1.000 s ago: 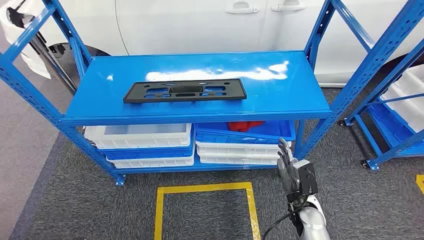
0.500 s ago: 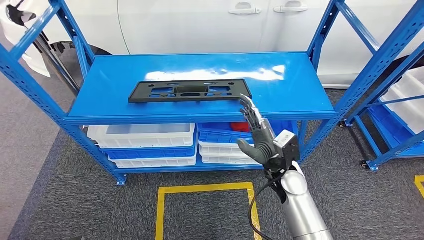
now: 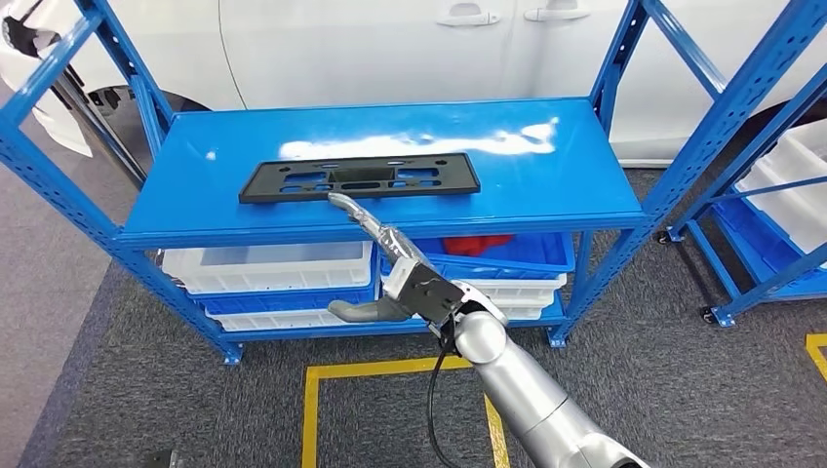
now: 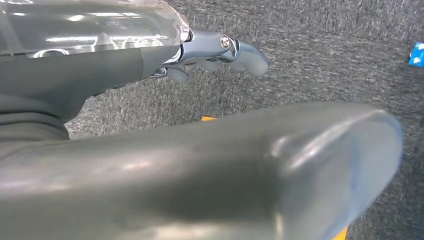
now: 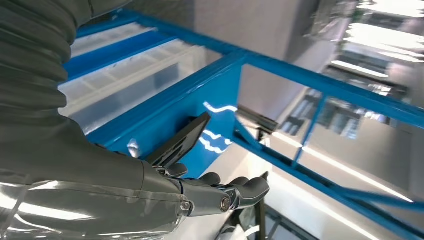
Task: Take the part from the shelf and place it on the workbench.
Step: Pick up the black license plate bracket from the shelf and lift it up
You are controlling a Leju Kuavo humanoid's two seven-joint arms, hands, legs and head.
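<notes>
Right robot hand (image 3: 390, 268) reached toward the shelf (image 3: 546, 180) front edge, fingers extended and apart, holding nothing, fingertips just short of the part (image 3: 361, 177). Part lay flat near that edge, long axis along it, beyond the fingertips. Left robot hand (image 4: 220, 50) hung over floor, empty.

We are looking into a car workshop or assembly hall. A blue steel rack (image 3: 390, 171) is standing on grey industrial carpet (image 3: 702, 390), with white and blue plastic bins (image 3: 283, 278) sitting stacked on its lower shelf. A white car (image 3: 419, 44) is standing just behind the rack, its door handles showing at the far side. Yellow floor tape (image 3: 400, 369) is marking a box near us, and a second rack (image 3: 780, 195) is standing to the right.
</notes>
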